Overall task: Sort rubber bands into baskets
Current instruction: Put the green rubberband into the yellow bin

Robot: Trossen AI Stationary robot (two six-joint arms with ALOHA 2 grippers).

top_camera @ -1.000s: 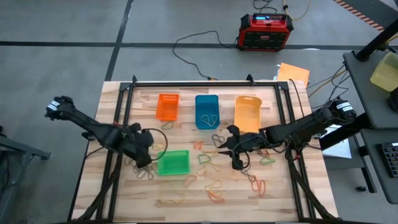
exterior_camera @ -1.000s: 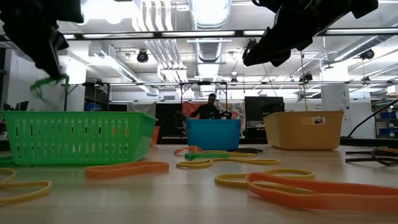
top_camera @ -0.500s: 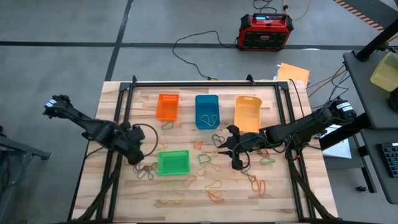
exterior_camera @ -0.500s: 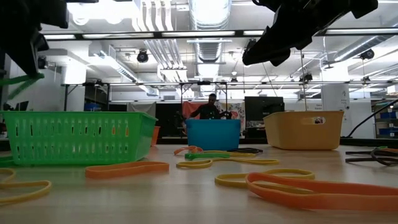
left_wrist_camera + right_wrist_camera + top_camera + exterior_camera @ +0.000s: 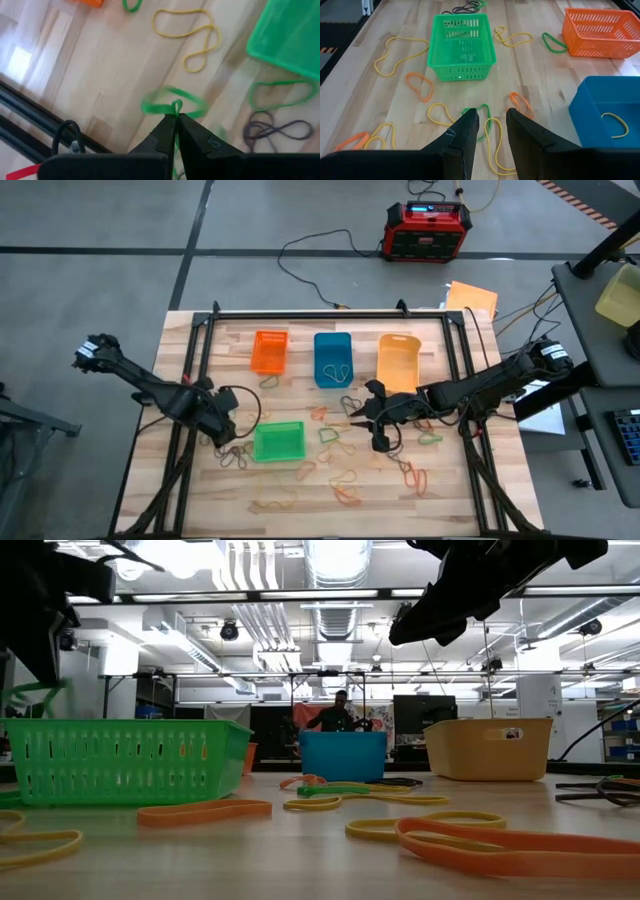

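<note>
Surface: I'm seeing a wooden table (image 5: 450, 500) strewn with rubber bands (image 5: 345, 485)
Left gripper (image 5: 176, 116): pinching a green band (image 5: 172, 106) beside the green basket (image 5: 278, 442)
Right gripper (image 5: 490, 125): hovering, fingers parted, empty
Room: a person (image 5: 338, 712) is standing behind the blue basket (image 5: 343, 755)
Unclear: the green band is blurring

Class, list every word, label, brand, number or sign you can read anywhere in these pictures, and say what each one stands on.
No text can be read in any view.
Red-and-black box on the floor: lit panel on top, too small to read.
Yellow-orange basket: small dark label on its wall, too blurred to read.
Back of the room, low view: wall signs too small to read.
</note>
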